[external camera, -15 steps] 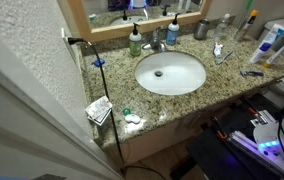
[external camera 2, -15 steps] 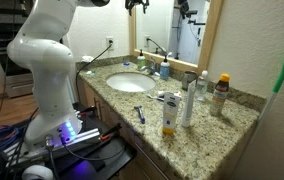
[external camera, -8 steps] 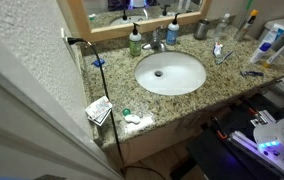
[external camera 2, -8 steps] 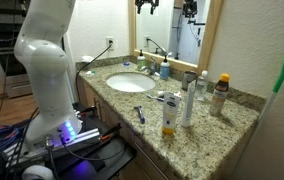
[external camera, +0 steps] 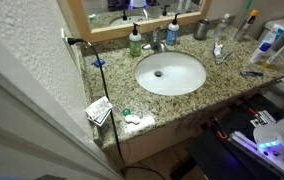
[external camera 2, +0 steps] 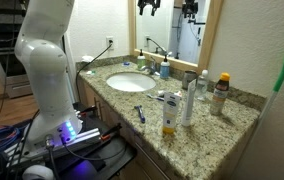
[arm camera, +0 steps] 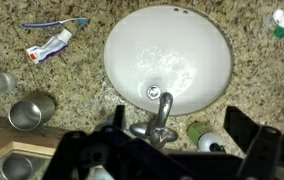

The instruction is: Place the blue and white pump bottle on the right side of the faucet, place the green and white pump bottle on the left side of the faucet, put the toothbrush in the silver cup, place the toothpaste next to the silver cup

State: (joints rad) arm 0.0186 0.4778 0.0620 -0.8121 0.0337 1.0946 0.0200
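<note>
In the wrist view my gripper (arm camera: 182, 118) is open and empty, high above the back of the basin. Its two dark fingers straddle the chrome faucet (arm camera: 160, 115) and the green and white pump bottle (arm camera: 200, 135). The silver cup (arm camera: 30, 112) stands at lower left, with the toothpaste (arm camera: 49, 47) and the toothbrush (arm camera: 54, 24) lying beyond it. In an exterior view the green bottle (external camera: 134, 40), faucet (external camera: 155, 42), blue and white pump bottle (external camera: 172, 33), cup (external camera: 201, 30) and toothpaste (external camera: 219, 48) line the mirror. The gripper (external camera 2: 148, 5) hangs at the top edge.
The white basin (external camera: 169, 72) sits in a speckled granite counter (external camera: 112, 80). Taller white-and-blue bottles (external camera 2: 169, 115) and a brown bottle (external camera 2: 220, 92) stand at the counter's end. A blue handled item (external camera: 250, 73) lies near them. A cable (external camera: 100, 64) runs over the counter's other end.
The gripper shifted sideways along the mirror's top between one second and half a second ago. Since then it has kept moving. The objects have not moved.
</note>
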